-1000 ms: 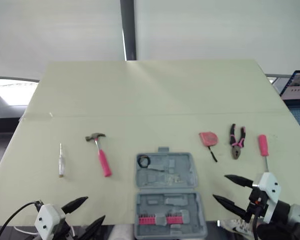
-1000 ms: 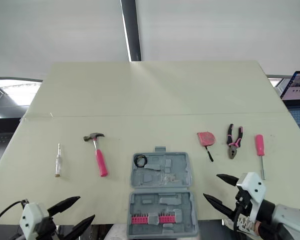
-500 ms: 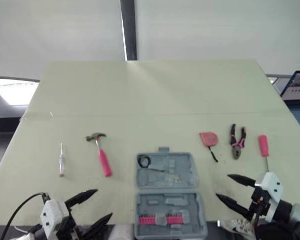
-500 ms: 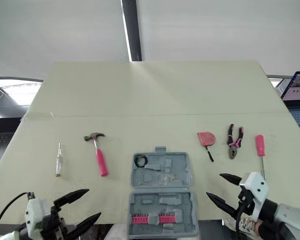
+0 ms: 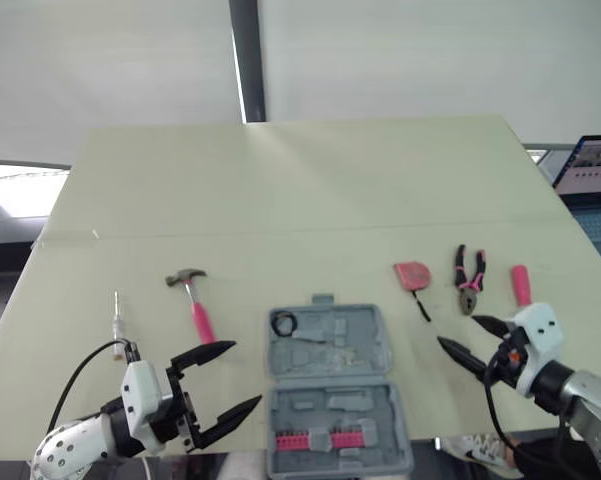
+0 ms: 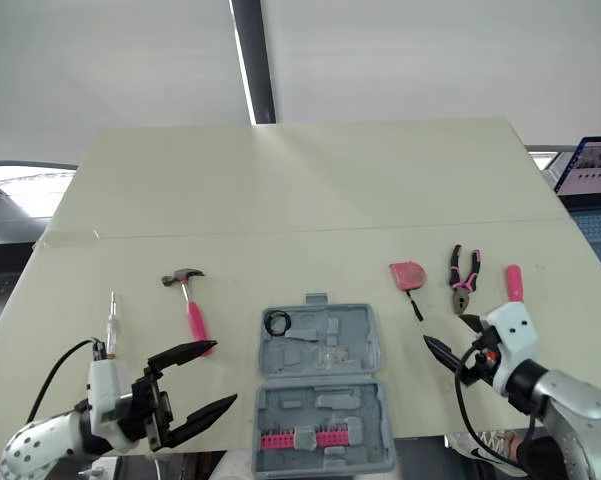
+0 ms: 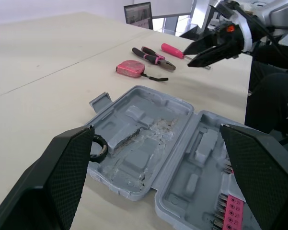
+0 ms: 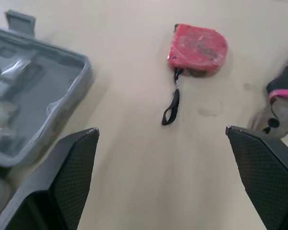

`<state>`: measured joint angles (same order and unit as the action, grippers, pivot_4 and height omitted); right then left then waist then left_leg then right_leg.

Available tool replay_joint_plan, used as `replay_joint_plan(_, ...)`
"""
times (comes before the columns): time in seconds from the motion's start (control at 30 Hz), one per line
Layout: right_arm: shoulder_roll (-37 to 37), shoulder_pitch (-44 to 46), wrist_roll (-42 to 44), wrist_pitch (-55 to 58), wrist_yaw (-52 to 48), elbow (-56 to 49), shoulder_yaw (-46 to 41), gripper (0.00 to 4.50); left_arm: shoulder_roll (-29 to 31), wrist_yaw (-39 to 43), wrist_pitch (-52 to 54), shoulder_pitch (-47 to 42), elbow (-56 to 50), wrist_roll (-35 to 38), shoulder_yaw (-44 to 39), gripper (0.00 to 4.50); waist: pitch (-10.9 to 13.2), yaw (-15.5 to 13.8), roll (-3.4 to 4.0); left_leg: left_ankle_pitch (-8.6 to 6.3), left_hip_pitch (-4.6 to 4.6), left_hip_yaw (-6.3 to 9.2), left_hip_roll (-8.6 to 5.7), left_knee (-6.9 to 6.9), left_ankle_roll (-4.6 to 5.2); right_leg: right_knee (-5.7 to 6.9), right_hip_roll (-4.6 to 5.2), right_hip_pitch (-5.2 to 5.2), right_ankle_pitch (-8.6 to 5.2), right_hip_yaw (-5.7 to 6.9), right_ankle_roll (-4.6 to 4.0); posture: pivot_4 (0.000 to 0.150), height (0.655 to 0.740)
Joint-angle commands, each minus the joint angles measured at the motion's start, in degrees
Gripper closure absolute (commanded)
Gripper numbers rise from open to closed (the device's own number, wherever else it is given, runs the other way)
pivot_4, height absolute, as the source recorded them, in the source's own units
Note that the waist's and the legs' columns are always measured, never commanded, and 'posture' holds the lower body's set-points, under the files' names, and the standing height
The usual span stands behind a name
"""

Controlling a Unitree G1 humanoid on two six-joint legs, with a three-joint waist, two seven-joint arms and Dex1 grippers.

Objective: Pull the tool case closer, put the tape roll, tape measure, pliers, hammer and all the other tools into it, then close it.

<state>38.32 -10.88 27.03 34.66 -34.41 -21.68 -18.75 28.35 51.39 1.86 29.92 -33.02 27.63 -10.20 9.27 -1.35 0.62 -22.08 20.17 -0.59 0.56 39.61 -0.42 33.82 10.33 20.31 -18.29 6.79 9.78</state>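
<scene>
Our left jaws stand wide open just beside the tool case (image 5: 330, 345), which lies open at the near edge of the tabletop (image 5: 300, 190). Our right jaws, also open, face the tape measure (image 8: 197, 47). We judge it best to straddle its red body, not the strap (image 8: 172, 106), before closing.

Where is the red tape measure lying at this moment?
In the left eye view, the tape measure lies on the table on the robot's right side, between the open tool case and the pliers, touching neither.
</scene>
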Motion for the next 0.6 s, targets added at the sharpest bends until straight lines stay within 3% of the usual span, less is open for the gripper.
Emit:
replay_joint_plan(0.03,-0.9,5.3,-0.7,7.7,6.3,-1.1,2.4,0.00,0.6,-0.6,-0.1,0.0,-1.0,-0.2,0.5,0.02,0.0,-0.1,0.00,0.00,0.02,0.01,0.00,0.00,0.00,0.00,0.00,0.01,0.00,0.00,0.00,0.150,0.7373)
replay_joint_plan(0.3,-6.5,16.2,-4.5,14.1,14.3,4.3,8.0,0.00,1.2,-2.4,0.1,-1.2,-1.4,-1.5,1.2,0.02,0.0,0.0,0.02,0.00,0.04,0.00,-0.01,0.01,0.00,0.04,0.00,0.06,0.00,0.01,0.00,0.150,0.7373)
replay_joint_plan(0.6,-12.2,21.1,-8.1,14.6,19.1,10.3,10.1,0.00,2.0,-4.5,1.0,-1.4,-2.6,-2.2,1.3,0.02,0.0,0.1,0.05,0.00,0.06,-0.03,0.00,-0.01,-0.01,0.06,-0.01,0.14,0.00,0.00,0.00,0.150,0.7373)
